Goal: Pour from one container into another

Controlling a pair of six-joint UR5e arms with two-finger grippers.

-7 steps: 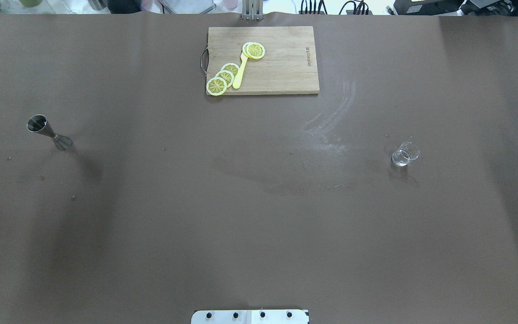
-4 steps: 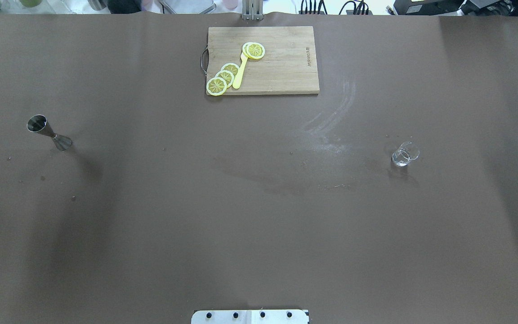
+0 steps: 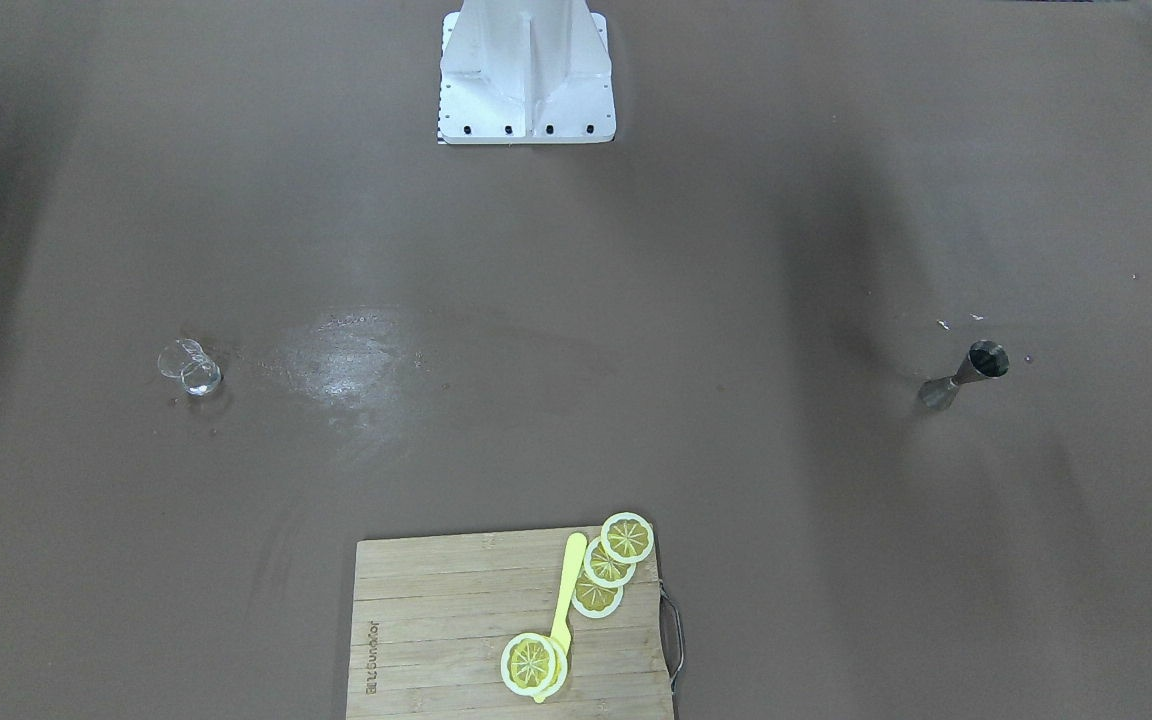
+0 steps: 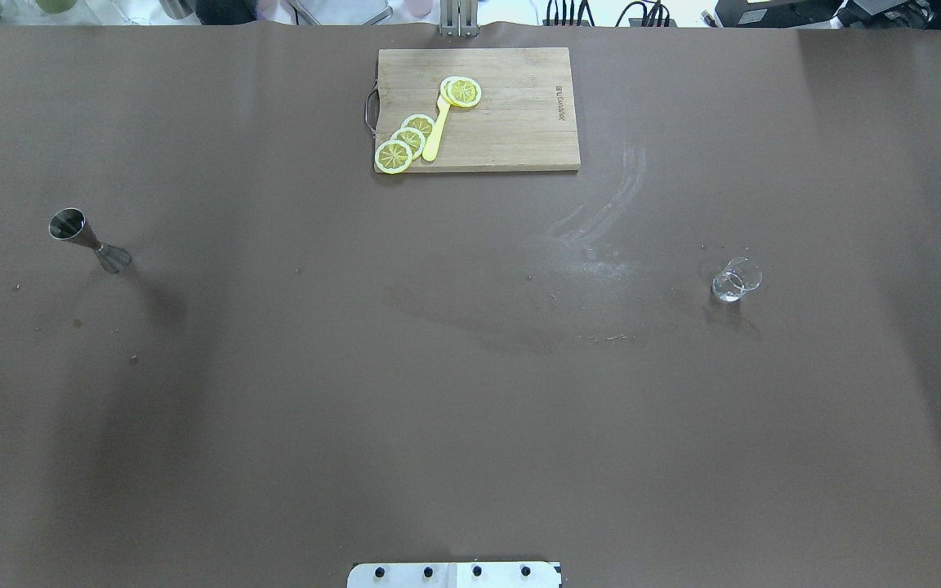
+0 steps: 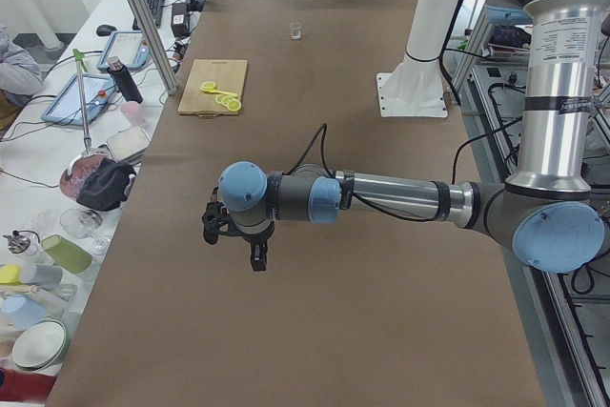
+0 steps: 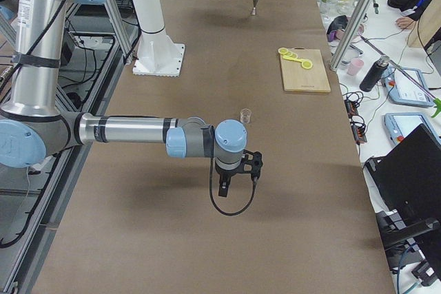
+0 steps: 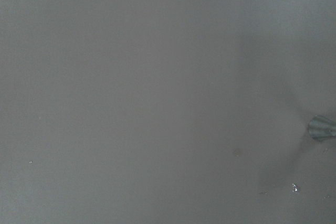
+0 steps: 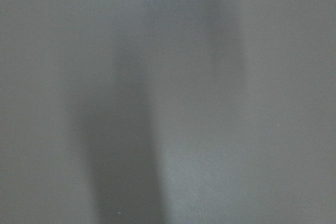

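Note:
A steel jigger (image 4: 82,237) stands upright on the brown table at the left; it also shows as the jigger (image 3: 966,375) and the far jigger (image 6: 255,6). On the right stands a small clear glass (image 4: 736,280), seen again as the glass (image 3: 189,367) and the glass (image 6: 245,116). My left gripper (image 5: 235,250) hangs over the table's near end in the exterior left view. My right gripper (image 6: 238,182) hangs short of the glass in the exterior right view. Both hold nothing I can see. Both are wide open.
A wooden cutting board (image 4: 511,122) with lemon slices (image 4: 405,139) and a yellow utensil (image 4: 436,131) lies at the far middle edge. The robot's white base (image 3: 526,70) stands at the near middle edge. Bottles, tablets and dishes crowd the side bench (image 5: 86,140).

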